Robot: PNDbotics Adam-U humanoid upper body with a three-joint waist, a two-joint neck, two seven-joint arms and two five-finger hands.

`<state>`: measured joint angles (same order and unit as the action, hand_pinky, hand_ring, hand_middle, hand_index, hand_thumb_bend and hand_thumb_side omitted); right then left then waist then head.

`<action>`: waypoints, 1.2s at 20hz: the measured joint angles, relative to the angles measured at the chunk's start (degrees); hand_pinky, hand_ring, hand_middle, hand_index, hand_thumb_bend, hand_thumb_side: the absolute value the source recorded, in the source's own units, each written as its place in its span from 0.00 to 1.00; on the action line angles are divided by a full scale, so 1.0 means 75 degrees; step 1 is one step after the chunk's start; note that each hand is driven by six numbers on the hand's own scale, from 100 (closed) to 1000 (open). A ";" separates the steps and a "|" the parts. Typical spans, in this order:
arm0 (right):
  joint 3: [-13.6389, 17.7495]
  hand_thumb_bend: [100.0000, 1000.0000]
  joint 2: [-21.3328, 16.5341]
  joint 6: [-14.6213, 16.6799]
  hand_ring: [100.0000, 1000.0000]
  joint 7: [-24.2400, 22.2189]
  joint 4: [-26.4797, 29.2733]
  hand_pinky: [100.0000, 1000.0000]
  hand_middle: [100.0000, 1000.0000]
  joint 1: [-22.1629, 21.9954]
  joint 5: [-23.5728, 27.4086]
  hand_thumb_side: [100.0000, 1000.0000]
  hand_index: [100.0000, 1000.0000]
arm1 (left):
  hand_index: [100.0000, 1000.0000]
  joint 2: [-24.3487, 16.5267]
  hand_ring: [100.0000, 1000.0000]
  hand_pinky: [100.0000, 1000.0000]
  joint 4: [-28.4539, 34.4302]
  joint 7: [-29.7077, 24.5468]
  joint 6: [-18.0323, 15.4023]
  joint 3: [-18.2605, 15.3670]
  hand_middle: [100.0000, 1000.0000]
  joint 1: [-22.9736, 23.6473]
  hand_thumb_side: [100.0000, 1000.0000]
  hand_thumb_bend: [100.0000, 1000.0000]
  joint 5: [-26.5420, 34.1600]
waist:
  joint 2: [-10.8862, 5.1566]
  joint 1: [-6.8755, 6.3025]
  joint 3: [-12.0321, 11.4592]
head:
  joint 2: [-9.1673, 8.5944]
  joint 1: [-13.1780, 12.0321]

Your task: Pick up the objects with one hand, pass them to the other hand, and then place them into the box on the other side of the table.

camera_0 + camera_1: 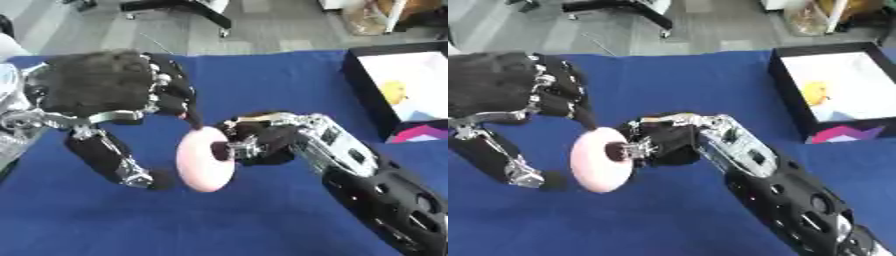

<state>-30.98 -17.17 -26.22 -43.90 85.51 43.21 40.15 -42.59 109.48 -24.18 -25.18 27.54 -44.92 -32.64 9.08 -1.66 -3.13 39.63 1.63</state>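
Pink ball (205, 159), round, held above the blue worktop (262, 80), mid-table between my two arms. My right robot hand (262, 142) has it: fingers curled, one tip pressed on the near face, pinching the ball from the right side. My left robot hand (114, 95) is cupped round the ball's other side, fingers (179, 100) arching over the top edge and the thumb (131, 172) reaching underneath; whether they touch yet I cannot tell, and nothing is closed on the ball from that side.

This reads as the hand-over. To do it well: keep left fingers and thumb open and draw them away, leaving the ball in the right hand. Only then carry the ball off to the right, right fingers still closed on it. Keep the ball firmly held.

Box (794, 107) sits at the right edge, black walls, white floor, a yellow thing (817, 94) already inside.
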 measured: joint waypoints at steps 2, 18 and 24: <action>0.0145 0.00 0.0000 -0.0009 0.30 0.0009 -0.0053 1.00 0.14 -0.0117 -0.0001 0.16 0.00 | 0.71 -0.0040 0.57 0.78 0.0000 0.0020 0.0033 -0.0079 0.54 0.0017 0.44 0.47 0.0000 | 0.0002 -0.0001 0.0002 | -0.0001 0.0004; 0.1892 0.00 0.0008 -0.0303 0.43 0.0303 -0.0878 0.98 0.14 -0.1115 -0.0701 0.23 0.00 | 0.71 -0.0432 0.56 0.78 -0.0430 0.0966 0.0638 -0.1267 0.53 0.0655 0.40 0.43 -0.0267 | 0.0020 -0.0002 0.0055 | -0.0065 0.0039; 0.2812 0.00 -0.0021 -0.0288 0.53 0.0771 -0.0998 0.99 0.15 -0.0967 -0.0234 0.21 0.00 | 0.70 -0.0492 0.55 0.77 -0.0688 0.1421 0.0937 -0.1783 0.52 0.0972 0.39 0.40 -0.0305 | 0.0020 -0.0001 0.0086 | -0.0066 0.0064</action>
<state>-9.89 -17.34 -28.38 -38.12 78.02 35.96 38.40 -46.28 104.31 -13.53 -18.16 14.17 -37.62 -34.93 9.23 -1.67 -2.49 39.14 2.11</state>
